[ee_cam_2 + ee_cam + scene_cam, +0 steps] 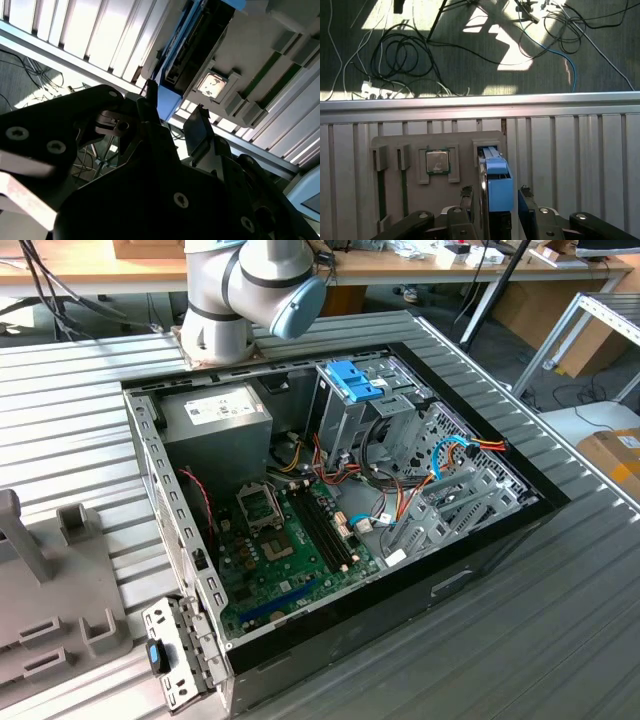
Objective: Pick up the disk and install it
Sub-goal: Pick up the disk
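End effector [495, 194] state: released. Its two dark fingers [466, 192] are spread to either side of the disk [499, 182], with a gap visible at each side in the first wrist view. In the second wrist view the end effector [175, 106] straddles the same disk [167, 100]. One finger lies just beside the blue rail; contact cannot be confirmed.

Disk location: standing on edge in a slot of a grey plastic holder [462, 142], with its light-blue carrier rail toward the camera. The holder lies on the slatted metal table [570, 165], near the table's edge. A processor chip [437, 161] sits in a square recess of the holder, beside the disk slot. Cables [405, 50] lie on the floor beyond the table edge.

Exterior view: an open computer case [450, 585] lies on the table [560, 640]. Inside are a green motherboard [290, 540], a grey power supply [215, 420] and a silver drive cage [340, 425] carrying a blue tab [352, 380]. The arm base [215, 330] stands at the far side of the case.
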`<state>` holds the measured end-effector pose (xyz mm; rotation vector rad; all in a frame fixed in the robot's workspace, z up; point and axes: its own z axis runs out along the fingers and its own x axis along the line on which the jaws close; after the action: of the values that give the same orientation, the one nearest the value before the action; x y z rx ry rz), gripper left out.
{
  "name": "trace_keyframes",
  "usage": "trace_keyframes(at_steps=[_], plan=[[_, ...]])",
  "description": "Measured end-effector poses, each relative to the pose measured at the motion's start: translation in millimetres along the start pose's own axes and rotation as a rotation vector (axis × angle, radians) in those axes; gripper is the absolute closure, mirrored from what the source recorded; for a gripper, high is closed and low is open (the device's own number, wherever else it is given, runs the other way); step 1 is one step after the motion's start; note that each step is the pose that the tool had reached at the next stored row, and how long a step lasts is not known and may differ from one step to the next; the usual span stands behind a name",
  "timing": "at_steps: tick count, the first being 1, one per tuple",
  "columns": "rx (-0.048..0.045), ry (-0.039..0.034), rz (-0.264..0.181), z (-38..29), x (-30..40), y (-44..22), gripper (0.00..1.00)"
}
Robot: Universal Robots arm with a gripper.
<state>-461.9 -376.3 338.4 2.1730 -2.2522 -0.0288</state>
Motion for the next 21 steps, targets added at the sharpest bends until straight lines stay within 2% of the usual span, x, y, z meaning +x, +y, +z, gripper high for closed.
trace_keyframes(at_steps=[12, 21], plan=[[-0.0001, -0.0004, 0.0, 16.8, 0.0, 0.5, 0.52], [0.0011, -0.0036, -0.012, 20.2, 0.0, 0.4, 0.52]])
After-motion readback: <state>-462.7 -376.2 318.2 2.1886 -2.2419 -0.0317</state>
